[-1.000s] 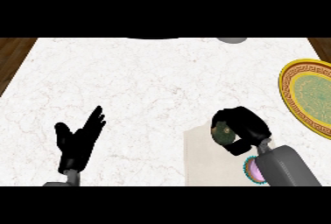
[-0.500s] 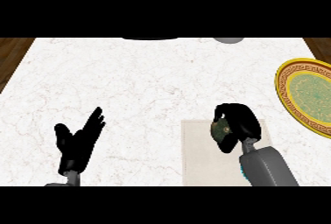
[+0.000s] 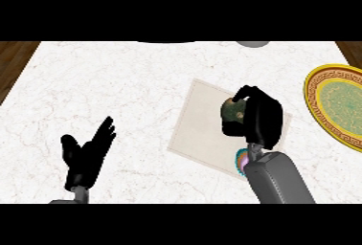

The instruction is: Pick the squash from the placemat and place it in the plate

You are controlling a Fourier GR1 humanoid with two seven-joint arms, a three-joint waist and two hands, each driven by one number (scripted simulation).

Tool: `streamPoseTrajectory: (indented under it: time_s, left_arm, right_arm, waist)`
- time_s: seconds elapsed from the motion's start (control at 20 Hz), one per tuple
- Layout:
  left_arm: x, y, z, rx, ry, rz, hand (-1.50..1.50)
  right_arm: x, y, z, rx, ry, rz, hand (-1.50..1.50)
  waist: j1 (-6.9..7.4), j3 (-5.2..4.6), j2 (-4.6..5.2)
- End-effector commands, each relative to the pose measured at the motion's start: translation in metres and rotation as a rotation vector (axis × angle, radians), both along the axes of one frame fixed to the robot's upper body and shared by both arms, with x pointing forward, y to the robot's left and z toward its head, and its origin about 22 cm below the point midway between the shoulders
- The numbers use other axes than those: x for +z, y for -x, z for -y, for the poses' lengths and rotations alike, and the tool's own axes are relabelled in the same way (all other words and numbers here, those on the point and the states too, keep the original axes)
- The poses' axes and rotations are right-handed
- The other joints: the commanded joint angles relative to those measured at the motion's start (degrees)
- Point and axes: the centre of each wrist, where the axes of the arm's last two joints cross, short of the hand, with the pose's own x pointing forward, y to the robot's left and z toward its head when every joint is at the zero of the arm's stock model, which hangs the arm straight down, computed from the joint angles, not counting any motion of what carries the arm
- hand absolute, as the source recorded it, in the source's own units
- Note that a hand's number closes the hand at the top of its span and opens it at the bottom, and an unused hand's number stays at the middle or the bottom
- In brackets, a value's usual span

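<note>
One squash (image 3: 232, 110), dark green, wrapped in curled fingers of right hand (image 3: 260, 118) over beige placemat (image 3: 199, 129), mid-counter. Bound, by the look of it, for gold-rimmed plate (image 3: 316, 111) at three o'clock, just beside and well nearer this hand. Left hand (image 3: 83, 155) at eight o'clock, resting, fingers spread, holding nothing.

squash (image 3: 232, 110) mostly hidden, plate (image 3: 320, 112) edge-cropped
</note>
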Motion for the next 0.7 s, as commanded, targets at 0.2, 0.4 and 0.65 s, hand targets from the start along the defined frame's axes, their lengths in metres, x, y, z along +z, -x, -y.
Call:
streamPoseTrajectory:
  time_s: [0.2,0.4,0.65]
  left_arm:
    - [-0.001,0.010,-0.010,-0.005,-0.007,-0.029,0.00]
    - [-0.014,0.006,-0.004,-0.005,-0.009,-0.025,0.00]
    - [0.003,-0.008,-0.007,0.007,-0.014,-0.015,0.00]
  right_arm:
    - [0.026,0.007,0.016,-0.238,-0.170,0.289,1.50]
    - [0.017,0.015,0.045,-0.330,-0.254,0.349,1.50]
    - [0.020,0.016,0.107,-0.388,-0.309,0.462,1.50]
  waist:
    - [-0.03,-0.07,0.22]
    - [-0.30,-0.08,0.36]
    - [-0.31,-0.03,0.42]
